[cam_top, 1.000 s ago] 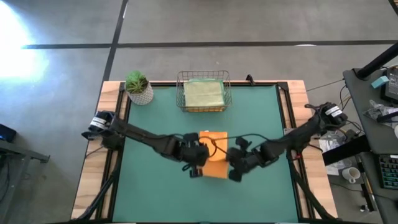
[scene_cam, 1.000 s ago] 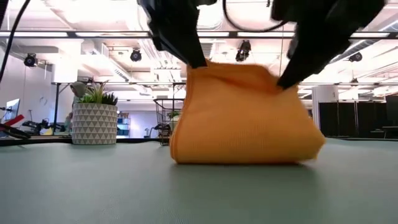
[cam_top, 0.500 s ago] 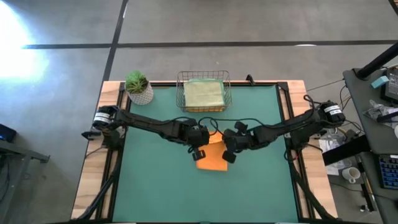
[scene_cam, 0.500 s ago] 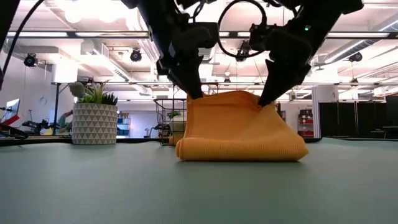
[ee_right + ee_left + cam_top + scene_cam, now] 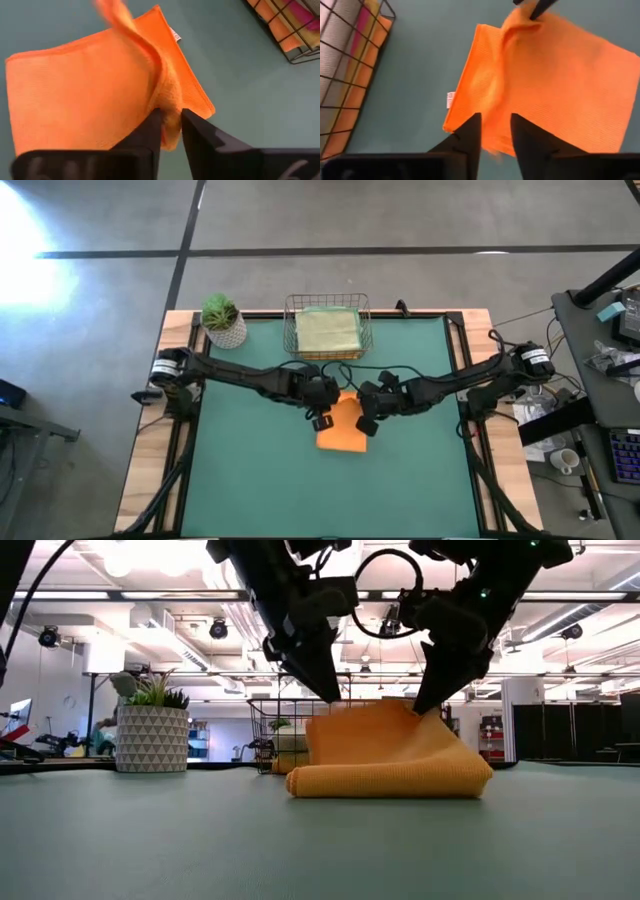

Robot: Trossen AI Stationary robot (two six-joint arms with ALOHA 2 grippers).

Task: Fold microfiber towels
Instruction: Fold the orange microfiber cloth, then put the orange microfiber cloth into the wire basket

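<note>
One orange microfiber towel [image 5: 343, 435] lies folded over on the green mat, its rounded fold [image 5: 390, 783] toward the near edge and its top layer sloping up at the far side. My left gripper [image 5: 492, 127] stands over the towel's far left corner with its fingers apart and the cloth below the gap. My right gripper [image 5: 171, 122] is at the far right corner, shut on a raised ridge of cloth. A pale sage green towel [image 5: 328, 330] lies on top in the wire basket [image 5: 288, 330]. My right gripper pinches a ridge of the orange towel's top layer [image 5: 165, 102] between its two fingers, at the far right corner. The fingers slant down from the table's right and far side. That corner is held up [image 5: 408, 708] while the rest of the towel lies on the mat.
A small potted plant [image 5: 222, 320] stands at the far left corner of the mat, left of the basket. More coloured cloths [image 5: 357, 75] show through the basket's wire side. Bare green mat [image 5: 260, 490] spreads out near and to both sides of the towel.
Both grippers have moved toward the table's far edge and a little down, carrying the towel's upper edge over. The towel, held up as a tall loop a second ago, now lies low and folded, and its far left corner has sagged below my left fingertips.
</note>
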